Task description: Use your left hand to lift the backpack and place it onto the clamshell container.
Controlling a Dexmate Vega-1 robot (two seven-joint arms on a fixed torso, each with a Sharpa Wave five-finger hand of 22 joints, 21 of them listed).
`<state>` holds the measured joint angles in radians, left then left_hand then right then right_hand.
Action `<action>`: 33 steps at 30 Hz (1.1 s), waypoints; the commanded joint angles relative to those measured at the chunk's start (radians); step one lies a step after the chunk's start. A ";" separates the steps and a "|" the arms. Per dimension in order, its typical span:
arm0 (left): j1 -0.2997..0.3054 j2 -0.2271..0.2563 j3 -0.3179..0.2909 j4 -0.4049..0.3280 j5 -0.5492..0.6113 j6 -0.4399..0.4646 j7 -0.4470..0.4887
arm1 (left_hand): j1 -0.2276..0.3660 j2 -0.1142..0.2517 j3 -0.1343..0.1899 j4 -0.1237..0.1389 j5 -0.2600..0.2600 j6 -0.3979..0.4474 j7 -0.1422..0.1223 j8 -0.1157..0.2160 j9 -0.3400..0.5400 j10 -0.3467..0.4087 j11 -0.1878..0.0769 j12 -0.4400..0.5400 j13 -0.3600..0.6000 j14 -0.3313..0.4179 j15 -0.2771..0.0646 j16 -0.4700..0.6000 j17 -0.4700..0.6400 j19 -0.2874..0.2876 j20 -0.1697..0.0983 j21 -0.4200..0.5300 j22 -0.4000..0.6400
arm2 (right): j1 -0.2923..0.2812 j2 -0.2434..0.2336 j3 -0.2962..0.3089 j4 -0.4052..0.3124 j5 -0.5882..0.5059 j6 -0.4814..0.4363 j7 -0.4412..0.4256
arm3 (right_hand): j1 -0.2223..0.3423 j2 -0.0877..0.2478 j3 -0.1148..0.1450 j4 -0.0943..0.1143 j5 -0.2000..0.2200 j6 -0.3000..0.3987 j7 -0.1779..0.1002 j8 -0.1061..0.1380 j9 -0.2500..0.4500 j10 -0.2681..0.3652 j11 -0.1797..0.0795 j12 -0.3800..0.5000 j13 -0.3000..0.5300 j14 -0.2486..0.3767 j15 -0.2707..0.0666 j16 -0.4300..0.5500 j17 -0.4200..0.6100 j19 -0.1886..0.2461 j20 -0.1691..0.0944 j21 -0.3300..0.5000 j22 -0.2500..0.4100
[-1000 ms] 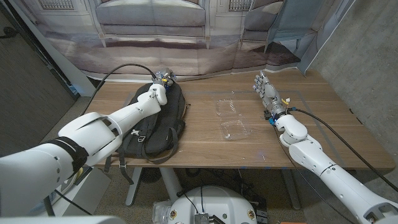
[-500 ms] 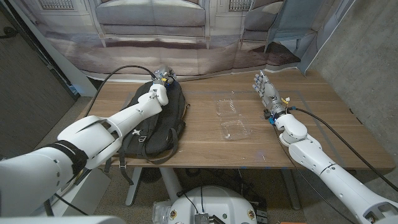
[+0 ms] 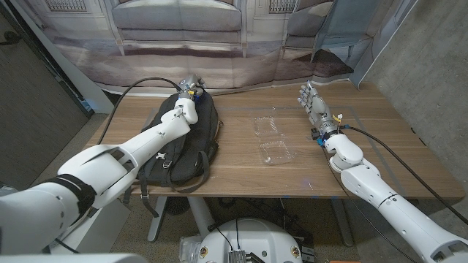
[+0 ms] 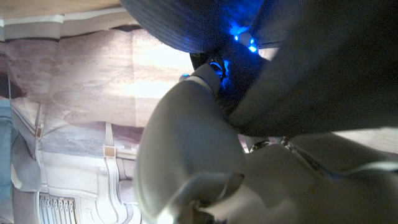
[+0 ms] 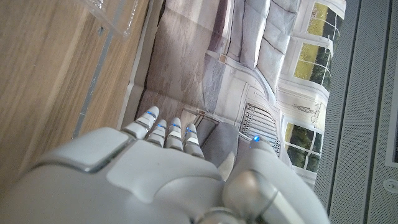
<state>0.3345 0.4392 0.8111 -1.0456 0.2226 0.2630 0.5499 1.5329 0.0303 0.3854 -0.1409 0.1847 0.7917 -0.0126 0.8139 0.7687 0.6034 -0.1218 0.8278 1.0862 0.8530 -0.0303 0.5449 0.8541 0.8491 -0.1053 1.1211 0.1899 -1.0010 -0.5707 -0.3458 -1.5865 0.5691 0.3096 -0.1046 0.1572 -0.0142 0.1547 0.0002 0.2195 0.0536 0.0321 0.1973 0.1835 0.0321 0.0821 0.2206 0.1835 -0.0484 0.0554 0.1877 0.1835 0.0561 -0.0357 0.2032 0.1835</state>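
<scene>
Head view, clamshell container (image 3: 272, 139) open, empty

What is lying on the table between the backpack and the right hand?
In the head view, the clear clamshell container lies open between the backpack and the right hand, with bare table on both sides.

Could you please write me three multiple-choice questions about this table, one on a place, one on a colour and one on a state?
1. Where does the clear container lie?
A. between the backpack and the right hand
B. on top of the backpack
C. on the floor

2. What colour is the backpack?
A. red
B. black
C. yellow

3. What is the right hand holding?
A. the container
B. a backpack strap
C. nothing

Answers:
1 A, it lies on the wooden table between them.
2 B, its fabric is dark throughout.
3 C, its fingers point up, apart from everything, while the left hand reaches the backpack's far end.
</scene>
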 commanded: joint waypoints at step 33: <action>0.174 0.097 -0.141 -0.445 0.060 0.130 0.016 | -0.016 -0.008 0.051 0.001 0.007 0.023 -0.001 0.016 -0.014 0.026 -0.003 -0.029 0.013 0.108 -0.150 -0.034 0.045 -0.015 -0.113 0.029 -0.006 | -0.063 -0.027 0.027 -0.069 0.014 0.051 0.034 | 0.004 0.014 -0.001 -0.006 0.003 0.008 0.005 0.002 0.005 0.007 0.008 -0.001 0.006 0.014 0.000 0.006 0.006 0.016 -0.005 0.007 0.004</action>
<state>0.4819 0.5213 0.6882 -1.4149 0.2615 0.3611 0.5735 1.5134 0.0104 0.4307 -0.1397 0.1860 0.8060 -0.0092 0.8248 0.7548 0.6187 -0.1264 0.8046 1.0974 0.8744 -0.0341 0.5118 0.8945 0.8384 -0.1018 1.1443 0.1809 -1.0581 -0.5954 -0.3206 -1.6493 0.5767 0.3542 -0.0824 0.1612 -0.0102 0.1519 -0.0026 0.2195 0.0573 0.0359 0.1973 0.1834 0.0375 0.0875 0.2206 0.1835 -0.0406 0.0556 0.1878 0.1836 0.0655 -0.0340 0.2032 0.1835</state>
